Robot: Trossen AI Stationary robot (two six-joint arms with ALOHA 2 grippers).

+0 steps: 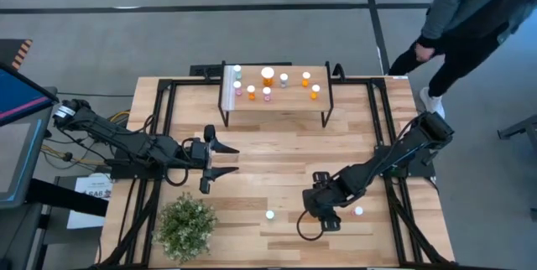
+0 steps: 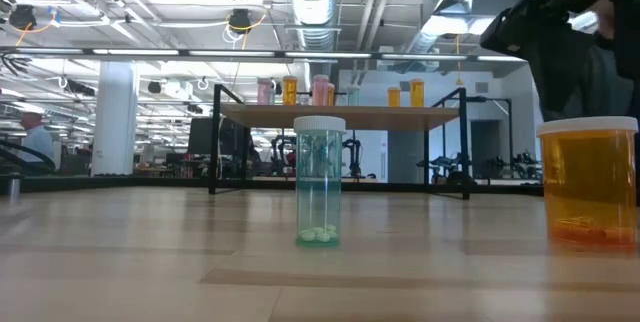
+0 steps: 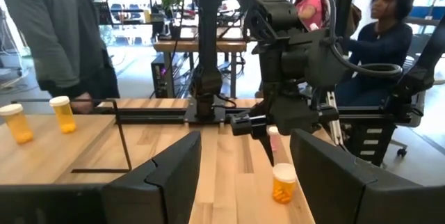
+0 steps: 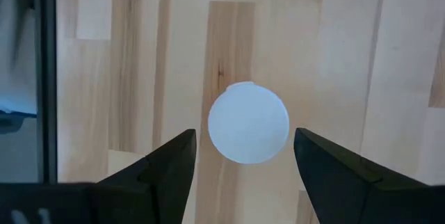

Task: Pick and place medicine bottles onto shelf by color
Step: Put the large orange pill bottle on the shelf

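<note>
An orange bottle (image 3: 283, 183) with a white cap (image 4: 248, 122) stands upright on the table, right below my right gripper (image 1: 323, 217). That gripper points down, open, its fingers to either side of the cap and above it. A pale blue-green bottle (image 1: 270, 215) stands upright to its left, and another white-capped bottle (image 1: 358, 211) to its right. The shelf (image 1: 277, 107) at the far edge carries several bottles, among them a larger orange one (image 1: 268, 75). My left gripper (image 1: 231, 160) hovers open over the table's left middle, pointing right.
A bushy green plant (image 1: 185, 226) sits at the near left corner. A person (image 1: 470, 18) stands beyond the table's far right corner, and more people sit in the room behind. Bare wood lies between the shelf and the two grippers.
</note>
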